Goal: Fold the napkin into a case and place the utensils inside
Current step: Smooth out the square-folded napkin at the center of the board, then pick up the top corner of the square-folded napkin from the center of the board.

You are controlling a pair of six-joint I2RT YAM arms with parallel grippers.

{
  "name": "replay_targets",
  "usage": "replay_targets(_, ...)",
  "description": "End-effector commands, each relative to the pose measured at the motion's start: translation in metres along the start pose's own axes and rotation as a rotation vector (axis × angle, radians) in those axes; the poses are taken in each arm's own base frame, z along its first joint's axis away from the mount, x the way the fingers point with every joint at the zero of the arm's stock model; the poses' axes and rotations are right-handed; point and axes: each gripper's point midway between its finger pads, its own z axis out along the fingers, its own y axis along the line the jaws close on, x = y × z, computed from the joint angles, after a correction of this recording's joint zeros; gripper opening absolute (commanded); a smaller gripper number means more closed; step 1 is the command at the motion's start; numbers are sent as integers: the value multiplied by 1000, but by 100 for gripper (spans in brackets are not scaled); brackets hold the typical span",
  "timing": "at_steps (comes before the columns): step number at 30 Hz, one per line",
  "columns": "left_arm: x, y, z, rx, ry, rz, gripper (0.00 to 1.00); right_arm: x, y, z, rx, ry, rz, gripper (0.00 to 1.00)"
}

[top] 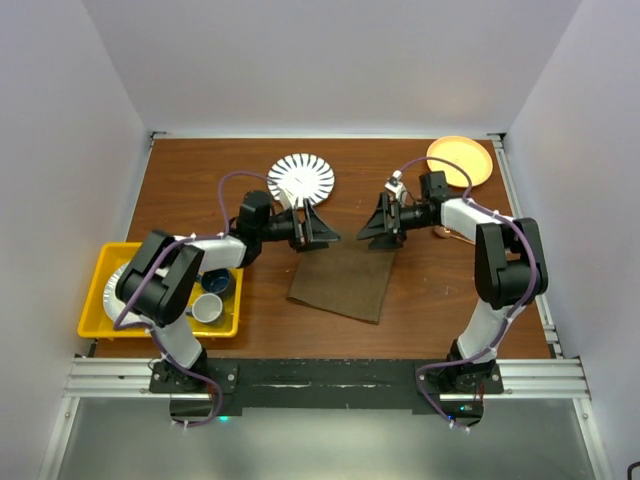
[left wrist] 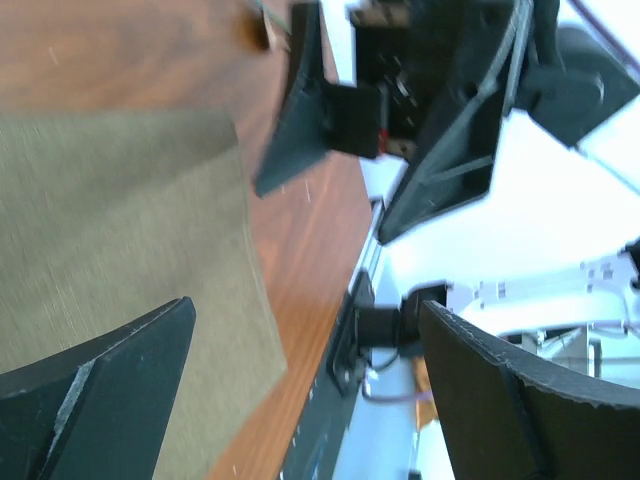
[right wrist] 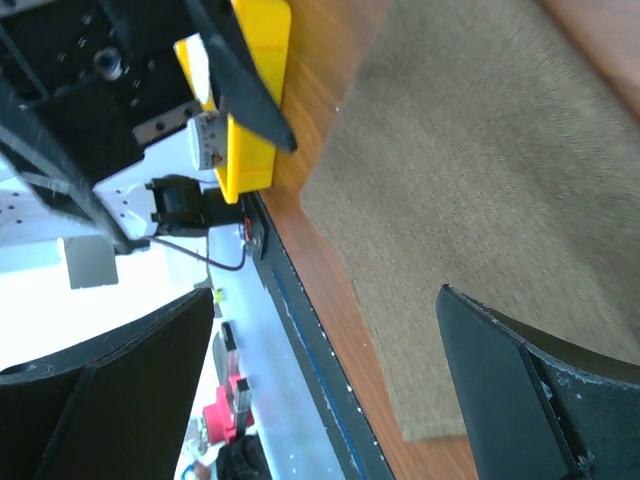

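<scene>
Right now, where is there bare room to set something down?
Bare wood: the far-left corner beyond the yellow tray, left of the striped plate; and the strip between napkin and right arm. Crowded: over the napkin's far edge, where left gripper and right gripper hover.

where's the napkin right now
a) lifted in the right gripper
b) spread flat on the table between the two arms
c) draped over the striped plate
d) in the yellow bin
B: the napkin lies flat on the table, while the left gripper and the right gripper hover open at its far edge, neither holding it.
</scene>
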Motion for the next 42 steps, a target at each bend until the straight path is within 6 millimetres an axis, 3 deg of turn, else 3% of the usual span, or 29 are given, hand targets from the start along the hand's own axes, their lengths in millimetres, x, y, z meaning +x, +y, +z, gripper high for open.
replay_targets(1, 49, 38, -14, -86, 121, -57, 100, 5, -22, 16, 35, 18, 39, 98)
replay_targets(8, 85, 90, -25, -178, 184, -76, 100, 16, -58, 21, 109, 77, 42, 98)
replay_targets(12, 83, 103, -33, -194, 173, -74, 100, 26, -87, 17, 190, 109, 42, 98)
replay_targets(15, 67, 88, -38, -157, 154, 37, 100, 33, -93, 12, 209, 128, 36, 95)
replay_targets(16, 60, 82, -38, -166, 158, 76, 100, 33, -91, 10, 206, 125, 26, 85)
replay_targets(17, 46, 68, -42, -155, 134, 233, 100, 34, -87, 10, 199, 123, 22, 80)
replay_targets(18, 46, 64, -46, -175, 153, 268, 100, 36, -82, 7, 191, 118, 15, 75)
replay_targets(19, 26, 41, -48, -159, 121, 374, 100, 39, -75, 8, 172, 123, 13, 69)
replay_targets(20, 16, 39, -51, -180, 115, 503, 100, 46, -73, 8, 165, 130, 31, 67)
replay_targets(21, 17, 41, -58, -228, 143, 522, 100, 46, -63, 4, 156, 118, 13, 66)
replay_targets(22, 2, 26, -63, -247, 121, 605, 100, 49, -57, 4, 148, 115, 6, 66)
replay_targets(23, -8, 29, -69, -300, 121, 732, 100, 57, -51, 3, 142, 117, 24, 65)
replay_targets(26, -14, 21, -89, -368, 158, 1021, 100, 56, -21, -5, 115, 84, -33, 64)
replay_targets(28, 2, 6, -93, -366, 189, 1190, 95, 44, -3, -13, 124, 37, -101, 64)
replay_targets(29, 0, 8, -96, -425, 215, 1332, 91, 29, -1, -17, 169, 4, -149, 62)
replay_targets(30, 28, 3, -87, -383, 285, 1420, 89, 20, -1, -20, 198, -22, -188, 60)
replay_targets(31, 31, -7, -88, -384, 293, 1533, 86, 11, -8, -22, 252, -39, -222, 57)
replay_targets(32, 53, -18, -78, -320, 322, 1602, 78, 1, -10, -24, 280, -56, -247, 48)
replay_targets(34, 71, -20, -69, -303, 363, 1658, 61, -9, -23, -21, 311, -45, -266, 42)
replay_targets(35, 92, -28, -58, -254, 399, 1695, 41, -10, -30, -20, 336, -37, -258, 40)
replay_targets(37, 106, -20, -43, -284, 442, 1711, 29, -12, -43, -13, 349, -19, -244, 37)
replay_targets(38, 121, -30, -30, -241, 434, 1751, 24, -13, -47, -12, 361, -14, -242, 36)
replay_targets(42, 146, -29, 6, -245, 426, 1843, 23, -16, -58, -1, 392, -3, -265, 34)
